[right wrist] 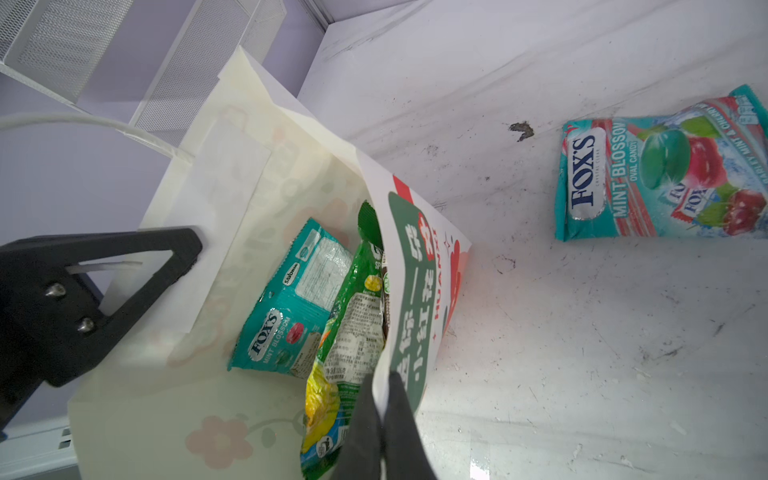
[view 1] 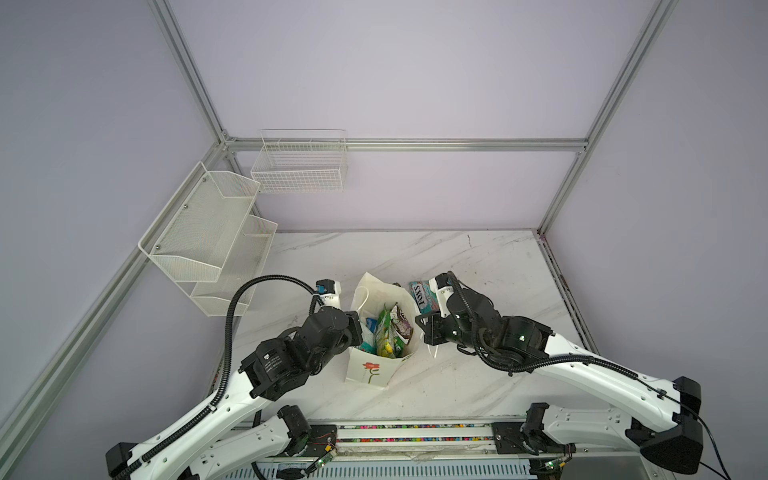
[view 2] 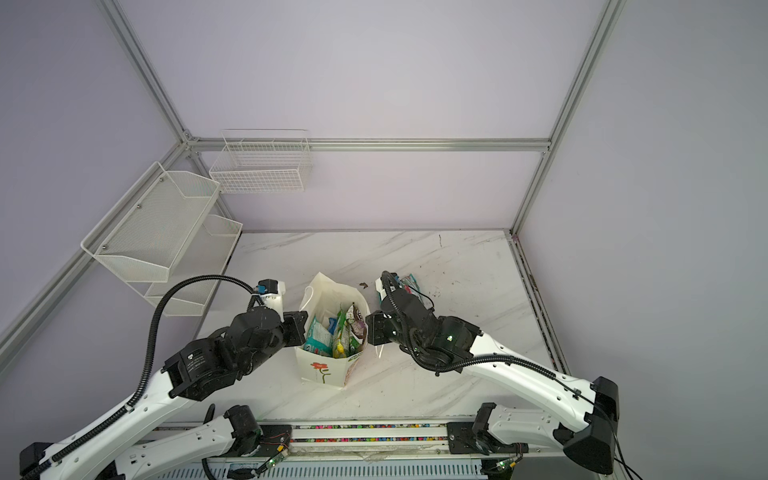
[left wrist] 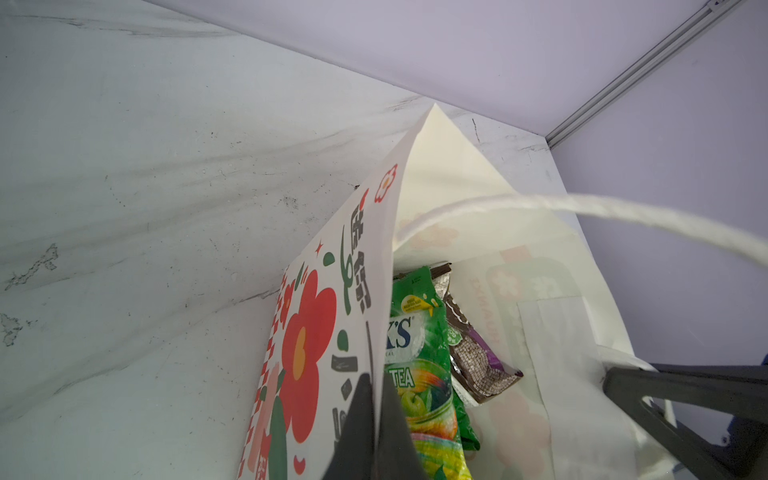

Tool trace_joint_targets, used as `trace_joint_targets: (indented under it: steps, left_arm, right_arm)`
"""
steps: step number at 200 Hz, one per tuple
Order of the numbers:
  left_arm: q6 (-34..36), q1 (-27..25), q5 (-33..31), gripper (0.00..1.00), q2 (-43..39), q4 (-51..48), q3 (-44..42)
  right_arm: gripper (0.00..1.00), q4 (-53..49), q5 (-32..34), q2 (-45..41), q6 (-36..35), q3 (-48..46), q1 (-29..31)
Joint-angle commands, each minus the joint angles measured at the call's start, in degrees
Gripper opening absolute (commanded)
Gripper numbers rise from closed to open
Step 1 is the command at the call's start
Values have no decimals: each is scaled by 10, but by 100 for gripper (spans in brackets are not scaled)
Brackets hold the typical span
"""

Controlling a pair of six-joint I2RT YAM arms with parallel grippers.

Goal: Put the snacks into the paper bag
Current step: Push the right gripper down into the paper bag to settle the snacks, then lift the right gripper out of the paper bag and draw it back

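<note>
I have the paper bag (view 1: pixel 370 370) standing upright with its mouth open, about midway between the left and right edges of the desk (view 1: pixel 490 266) and somewhat nearer the front edge than the back. Inside it the packets stand on end, packed side by side. A teal FOX'S pouch (right wrist: pixel 291 307) sits against the wall on the left arm's side, with a green FOX'S pouch (right wrist: pixel 353 316) next to it. A dark brown packet (left wrist: pixel 473 353) with purple at one end presses against the green one. A blue wrapper (view 1: pixel 371 323) peeks out among them, too small for me to read. My left tool (left wrist: pixel 372 386) is closed on the top edge of the bag's printed left wall, with the paper pinched between its fingers. My right tool (right wrist: pixel 380 390) is clamped the same way on the rim of the opposite wall. One white cord handle (left wrist: pixel 540 203) arcs loose across the opening. A second teal FOX'S pouch (right wrist: pixel 660 166), labelled Mint Blossom, lies flat on the desk outside the bag. It sits toward the back right of the bag and apart from it, partly hidden by the right arm in both top views. Farther out, a white wire basket (view 1: pixel 299 166) hangs on the back wall and a two-tier mesh shelf (view 1: pixel 208 245) on the left wall, both near the desk's back left corner.
</note>
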Motion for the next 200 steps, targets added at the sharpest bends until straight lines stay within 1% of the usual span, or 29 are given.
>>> trace_joint_targets:
  steps: [1, 18, 41, 89, 112, 130, 138, 147, 172, 187, 200]
  left_arm:
    - [0, -1, -19, 0, -2, 33, 2]
    - [-1, -1, -23, 0, -1, 32, -2]
    - [-5, -1, -18, 0, -1, 35, -10]
    - [-2, 0, -24, 0, -4, 32, -9]
    - [-3, 0, -27, 0, -2, 29, -9]
    - [-2, 0, -29, 0, 0, 29, -10]
    - [-1, 0, -30, 0, 1, 29, -10]
    - [-1, 0, -30, 0, 3, 29, -9]
    - [1, 1, -30, 0, 8, 29, -2]
    - [3, 2, -30, 0, 12, 29, 1]
    - [3, 2, -30, 0, 15, 28, 4]
  right_arm:
    - [0, 53, 31, -22, -16, 38, -4]
    - [0, 57, 39, -19, -15, 28, -8]
    - [0, 59, 22, -3, -10, 18, -12]
    - [0, 62, 25, -6, -10, 26, -17]
    - [5, 61, 24, -7, -10, 27, -17]
    - [14, 62, 24, -9, -11, 25, -17]
    - [22, 63, 24, -10, -13, 24, -17]
    - [34, 64, 21, -12, -17, 24, -18]
    - [51, 64, 13, -19, -22, 28, -18]
    - [58, 64, 12, -29, -24, 31, -18]
    - [62, 62, 12, -39, -24, 32, -18]
